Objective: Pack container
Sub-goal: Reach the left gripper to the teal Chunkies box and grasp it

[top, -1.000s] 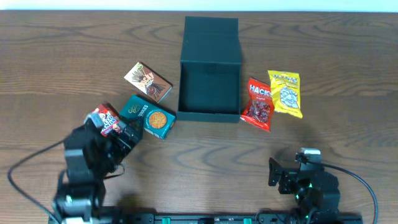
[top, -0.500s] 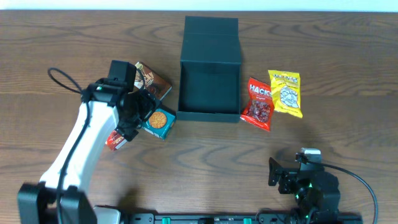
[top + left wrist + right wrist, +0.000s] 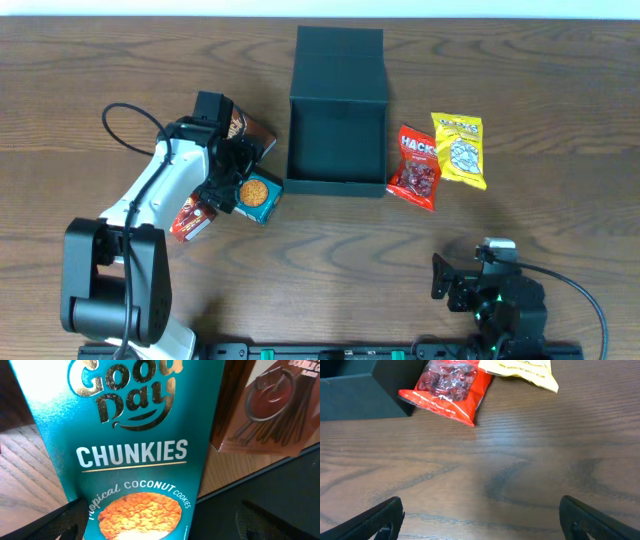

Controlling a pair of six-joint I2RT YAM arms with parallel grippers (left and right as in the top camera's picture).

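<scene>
So a second earlier the left arm was already reaching out over the table, and by this point it had come down over the Chunkies box. The left gripper hung right above the box with its fingers spread to either side, not pinching anything yet. The brown box sat just beside it. The small red pack had stayed where it was. The container hadn't budged: mid-table, just right of the Chunkies box, lid flipped back, and we saw nothing inside it. The right gripper stayed parked near the front, spread wide and empty. Our read was that packing had barely started and the cookie box was first in line.
</scene>
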